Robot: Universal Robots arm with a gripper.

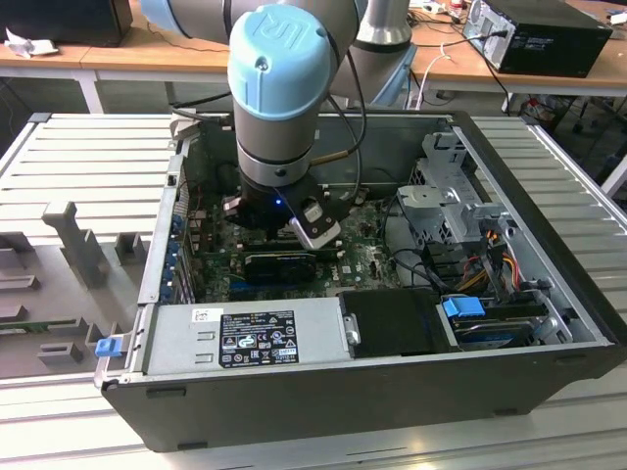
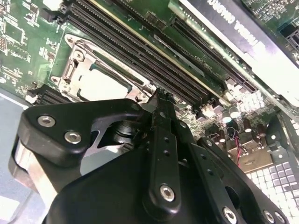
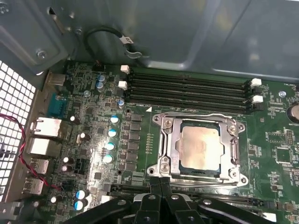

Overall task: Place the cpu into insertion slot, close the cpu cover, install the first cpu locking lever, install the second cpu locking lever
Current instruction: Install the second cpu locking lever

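Open dark computer case [image 1: 372,392] on a slatted metal bench, seen in the exterior view, with the arm reaching down into it. Green motherboard [image 3: 93,121] inside, matte and crowded with small silver-topped capacitors and long black memory slots [image 3: 187,88].

Insertion slot [image 3: 161,140] near the board's middle in the first wrist view — square, with a bright silvery stamped rim and screws at the corners. Cpu cover [image 3: 236,154] lying flat over it, a thin metal frame with a central window. Cpu [image 3: 200,148] seated in that window, flat, square, dull tan-grey.

Gripper [image 3: 160,183] just beside the socket's near edge, black fingers [image 3: 155,186] pressed together with no gap and nothing held. Socket directly ahead of the fingertips, its square sides roughly in line with the fingers. Same closed tip at the socket's corner in the second wrist view.
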